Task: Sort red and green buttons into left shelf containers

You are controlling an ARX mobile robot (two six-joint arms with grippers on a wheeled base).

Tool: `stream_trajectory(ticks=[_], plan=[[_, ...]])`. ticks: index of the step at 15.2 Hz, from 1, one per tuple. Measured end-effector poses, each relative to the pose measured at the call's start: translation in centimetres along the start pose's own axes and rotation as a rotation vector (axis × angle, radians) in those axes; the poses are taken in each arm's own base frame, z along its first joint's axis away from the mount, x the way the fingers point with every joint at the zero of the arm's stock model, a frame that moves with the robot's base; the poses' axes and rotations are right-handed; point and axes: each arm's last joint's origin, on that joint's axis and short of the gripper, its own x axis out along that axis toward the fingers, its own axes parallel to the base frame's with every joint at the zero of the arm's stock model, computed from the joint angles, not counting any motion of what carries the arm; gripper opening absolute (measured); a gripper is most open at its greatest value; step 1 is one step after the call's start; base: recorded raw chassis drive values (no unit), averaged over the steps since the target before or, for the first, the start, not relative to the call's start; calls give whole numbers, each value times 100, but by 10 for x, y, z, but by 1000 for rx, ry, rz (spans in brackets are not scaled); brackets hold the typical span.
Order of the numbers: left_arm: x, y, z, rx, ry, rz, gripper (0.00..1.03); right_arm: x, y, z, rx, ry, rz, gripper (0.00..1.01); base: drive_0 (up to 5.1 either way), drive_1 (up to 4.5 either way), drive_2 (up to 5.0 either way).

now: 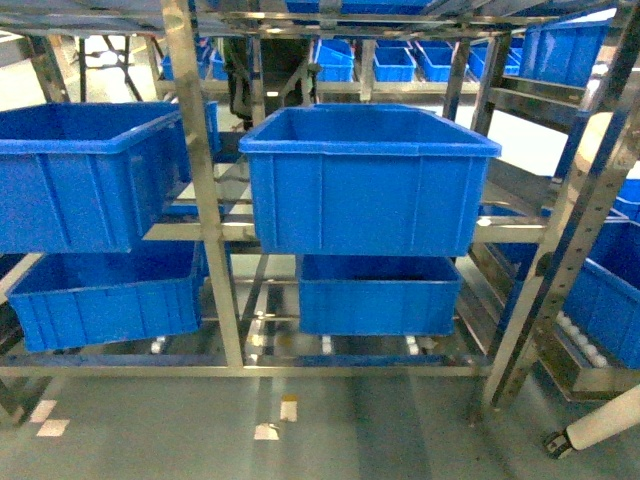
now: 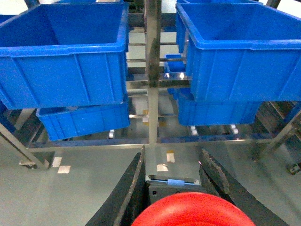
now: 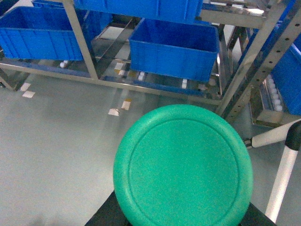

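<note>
The red button (image 2: 195, 212) fills the bottom of the left wrist view, its block base (image 2: 171, 184) clamped between the black fingers (image 2: 135, 186) of my left gripper (image 2: 172, 155). It hangs above the grey floor, short of the rack. The green button (image 3: 183, 165) fills the right wrist view; my right gripper's fingers (image 3: 104, 217) show only as dark corners under its cap, shut on it. Blue left shelf containers sit on the rack: an upper bin (image 1: 80, 175) and a lower bin (image 1: 105, 295). In the left wrist view the upper left bin (image 2: 63, 70) stands open-topped. Neither gripper appears in the head view.
A steel upright (image 1: 205, 190) separates the left bins from the middle upper bin (image 1: 365, 180) and the lower one (image 1: 378, 293). A slanted steel post (image 1: 560, 260) and more bins stand at right. A white tube leg with a caster (image 1: 600, 425) is at the lower right. Tape marks (image 1: 288, 408) dot the floor.
</note>
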Motion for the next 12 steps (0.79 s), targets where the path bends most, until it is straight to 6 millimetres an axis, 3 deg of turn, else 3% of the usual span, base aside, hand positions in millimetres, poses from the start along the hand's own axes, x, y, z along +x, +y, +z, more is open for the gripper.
stream_trajectory(ticks=[8, 12], plan=[[0, 0, 0, 0, -1, 0, 30, 0, 0, 0, 0, 1, 0, 26, -471, 379, 93], [0, 1, 1, -3, -6, 13, 30, 0, 0, 0, 1, 2, 3, 26, 2, 31, -27]])
